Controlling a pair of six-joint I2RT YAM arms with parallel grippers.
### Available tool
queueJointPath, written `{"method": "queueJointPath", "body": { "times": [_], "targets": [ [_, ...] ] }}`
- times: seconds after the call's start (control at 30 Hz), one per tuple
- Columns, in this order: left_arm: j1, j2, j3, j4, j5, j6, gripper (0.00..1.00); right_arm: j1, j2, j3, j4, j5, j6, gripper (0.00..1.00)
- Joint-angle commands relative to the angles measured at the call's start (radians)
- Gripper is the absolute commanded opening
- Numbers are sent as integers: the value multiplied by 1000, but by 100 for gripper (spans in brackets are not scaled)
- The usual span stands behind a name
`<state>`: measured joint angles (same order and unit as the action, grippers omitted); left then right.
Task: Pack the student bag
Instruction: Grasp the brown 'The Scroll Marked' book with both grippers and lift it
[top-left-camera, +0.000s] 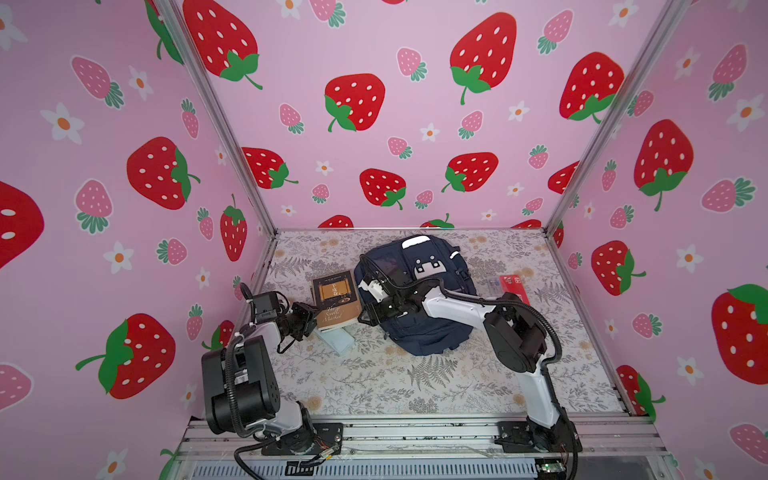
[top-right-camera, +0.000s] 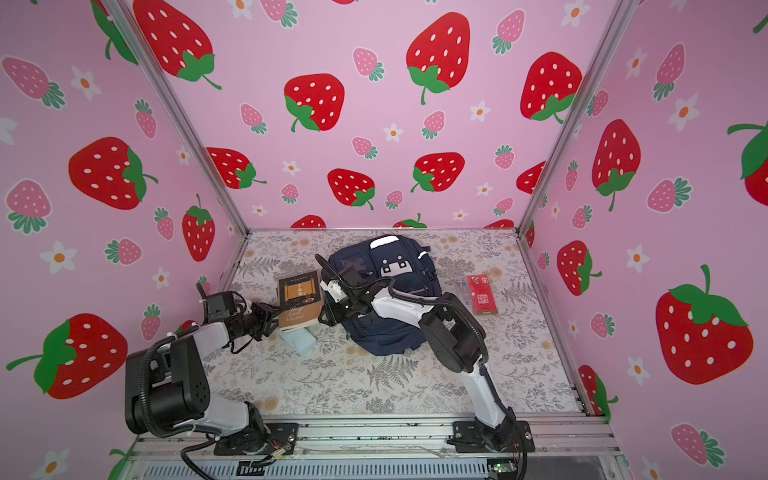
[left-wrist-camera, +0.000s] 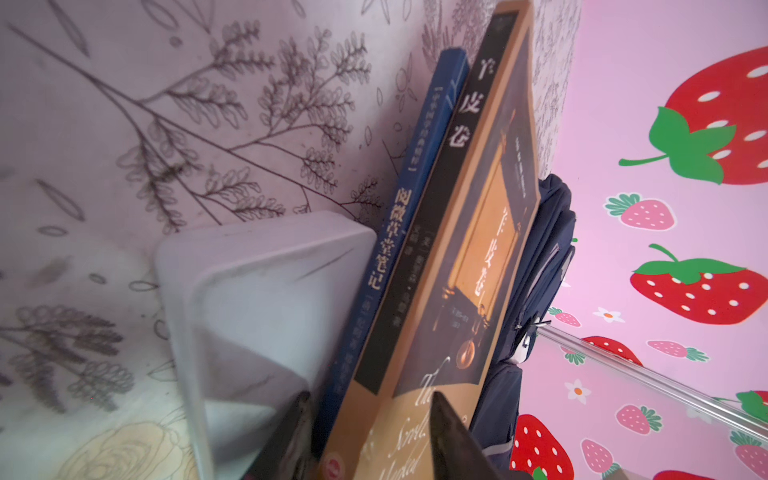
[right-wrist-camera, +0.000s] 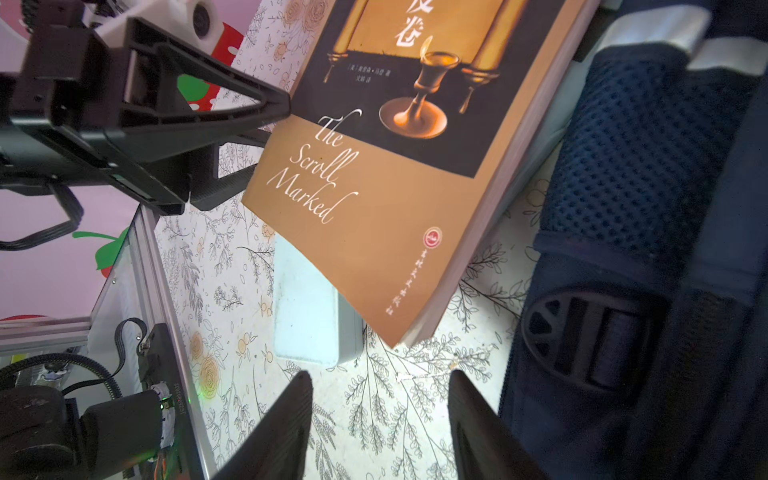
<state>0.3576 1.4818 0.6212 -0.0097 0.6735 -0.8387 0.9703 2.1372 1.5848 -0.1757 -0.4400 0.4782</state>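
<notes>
At the brown book corner, left fingers straddle it, grip unclear; right fingers spread, empty.

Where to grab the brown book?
Its spine edge near the front corner, coming from the left, jaws above and below. The brown book sits propped on a pale box, leaving a gap beneath that edge; the student bag crowds its right side.

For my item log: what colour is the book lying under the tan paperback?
The lower book is blue; clearest in the left wrist view.
</notes>
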Motion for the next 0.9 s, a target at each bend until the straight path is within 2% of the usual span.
{"method": "queueJointPath", "body": {
  "times": [0.0,0.13,0.23,0.3,0.4,0.53,0.77,0.87],
  "targets": [
    [1,-3,-6,21,42,-10,40,-7,-2,-18,12,-17,2,53],
    [2,3,-4,18,52,-8,32,-7,1,-22,20,-22,8,52],
    [1,4,1,10,51,-1,31,-21,16,12,5,-15,5,52],
    [1,1,4,-3,45,4,36,-45,29,57,-20,-17,-1,53],
    [1,-7,12,-43,24,20,50,-80,69,140,-65,-25,-15,63],
    [1,-13,18,-72,10,32,59,-97,170,262,-119,-95,-14,64],
    [1,6,47,-106,12,45,62,-75,282,371,-133,-139,0,59],
    [1,19,65,-119,15,54,64,-61,311,402,-139,-159,-5,49]
  ]
}}
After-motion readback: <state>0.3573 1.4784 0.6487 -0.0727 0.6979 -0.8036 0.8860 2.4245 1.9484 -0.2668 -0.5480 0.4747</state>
